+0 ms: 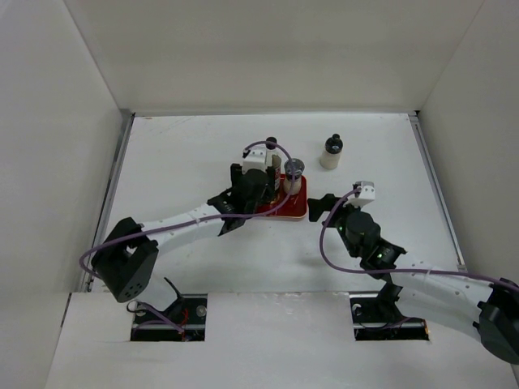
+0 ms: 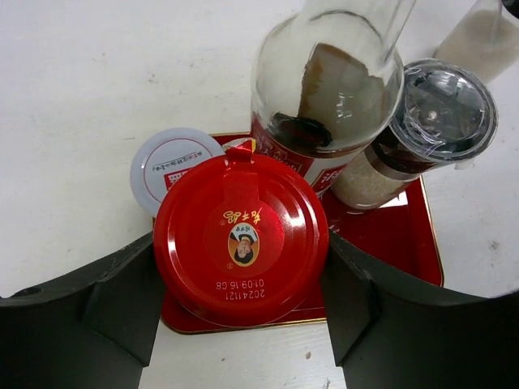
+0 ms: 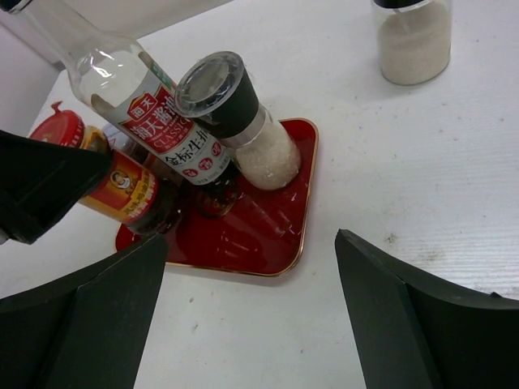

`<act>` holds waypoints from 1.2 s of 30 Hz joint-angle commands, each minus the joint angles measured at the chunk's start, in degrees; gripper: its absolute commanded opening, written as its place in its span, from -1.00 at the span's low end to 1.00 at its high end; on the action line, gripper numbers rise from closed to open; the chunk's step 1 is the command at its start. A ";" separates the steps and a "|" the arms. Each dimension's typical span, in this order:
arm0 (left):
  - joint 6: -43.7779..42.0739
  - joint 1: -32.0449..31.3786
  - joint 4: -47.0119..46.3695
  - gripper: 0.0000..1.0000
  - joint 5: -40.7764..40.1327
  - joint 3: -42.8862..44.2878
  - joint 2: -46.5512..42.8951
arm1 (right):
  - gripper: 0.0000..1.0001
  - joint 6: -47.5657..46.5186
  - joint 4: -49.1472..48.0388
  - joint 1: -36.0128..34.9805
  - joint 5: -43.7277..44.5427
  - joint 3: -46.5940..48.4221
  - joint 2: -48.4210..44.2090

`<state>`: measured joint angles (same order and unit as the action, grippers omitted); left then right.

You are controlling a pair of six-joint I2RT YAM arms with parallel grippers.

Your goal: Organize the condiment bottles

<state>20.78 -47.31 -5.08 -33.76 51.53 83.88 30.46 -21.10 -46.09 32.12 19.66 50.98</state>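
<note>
Broadly, the job looks most of the way through. On the white counter (image 1: 178, 162) the left arm reaches out to the red tray (image 3: 276, 235), and the right arm waits just beside the tray's right edge.

Standing on the tray are the tall dark-sauce bottle (image 3: 134, 97) and, touching it, the grey-lidded shaker (image 3: 239, 121). At the tray's near-left corner is the red-lidded jar (image 2: 241, 235). The left tool (image 2: 241, 296) is clamped on it, one finger against each side. Whether the jar already rests its weight on the tray or hangs just above it, I cannot tell. The pale-lidded jar (image 2: 169, 166) is tucked just behind it at the far-left corner. Its base is hidden, so it may or may not be fully on the tray.

The right tool (image 3: 251, 251) stands wide apart with nothing between its fingers.

That leaves the white black-capped bottle (image 1: 331, 152), alone on the counter, well apart from the tray on its far right side. By my reading, what remains is to let go of the jar, then bring this last bottle in; the right arm is nearer to it.
</note>
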 commanded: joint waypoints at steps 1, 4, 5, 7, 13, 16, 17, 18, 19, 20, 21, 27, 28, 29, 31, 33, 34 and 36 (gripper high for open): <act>-0.74 -0.54 -10.03 -0.40 -0.26 4.28 -0.03 | 0.82 0.22 -3.33 0.69 1.19 -0.41 -0.27; -0.65 -0.81 -10.65 -0.40 -0.26 3.41 1.11 | 0.83 0.22 -3.33 0.69 1.10 -0.24 0.35; -0.65 -0.98 -10.82 -0.39 -0.43 3.06 1.29 | 0.83 0.13 -3.33 0.69 1.19 -0.24 0.52; -0.65 -1.16 -10.83 -0.39 -0.69 2.44 1.55 | 0.85 0.22 -3.33 0.95 1.19 -0.24 0.70; -0.30 -1.60 -11.27 -0.36 -0.96 0.24 1.29 | 0.94 0.13 -3.42 0.96 1.19 0.20 1.66; -0.38 -1.60 -10.83 -0.29 -1.22 -0.55 0.94 | 1.00 0.04 -3.42 1.04 1.28 0.29 1.84; -0.38 -1.60 -10.74 -0.25 -1.57 -0.90 0.85 | 1.00 -0.05 -3.42 1.04 1.37 0.29 1.84; -0.47 -1.60 -10.65 -0.21 -2.01 -1.16 0.76 | 1.00 -0.05 -3.24 1.04 1.45 0.29 1.84; -0.47 -1.60 -10.65 -0.15 -2.36 -1.51 0.76 | 1.00 -0.05 -3.16 1.04 1.63 0.38 1.75; -0.47 -1.60 -10.65 -0.12 -2.63 -1.95 0.76 | 1.00 -0.13 -3.07 1.04 1.89 0.38 1.67; -0.47 -1.60 -10.65 -0.10 -2.80 -2.22 0.85 | 1.00 -0.22 -2.98 1.04 1.98 0.38 1.58; -0.30 -1.78 -11.27 -0.02 -2.89 -3.71 0.68 | 1.00 -0.40 -2.19 1.04 2.86 0.64 0.79; -0.30 -1.95 -11.35 0.08 -2.89 -3.89 0.24 | 1.00 -0.40 -1.93 1.04 2.95 0.90 0.70; -0.30 -2.13 -11.53 0.21 -2.89 -3.98 -0.20 | 1.00 -0.40 -1.58 1.04 3.04 1.17 0.61; -0.47 -2.74 -11.53 0.42 -2.89 -4.24 -1.43 | 1.00 -0.40 -0.87 1.04 3.21 1.69 0.44; -0.47 -3.27 -11.53 0.58 -2.72 -4.59 -3.18 | 1.00 -0.40 -0.26 1.04 3.21 2.22 0.35; -0.56 -3.53 -11.62 0.64 -2.63 -4.94 -4.32 | 1.00 -0.14 0.01 1.04 3.21 2.49 0.35; -0.56 -3.88 -12.14 0.74 -2.28 -5.82 -6.87 | 1.00 0.13 0.53 1.30 3.30 3.54 0.96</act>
<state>20.16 -50.43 -12.34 -35.55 46.52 82.72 30.44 -20.32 -45.36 34.11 20.01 52.31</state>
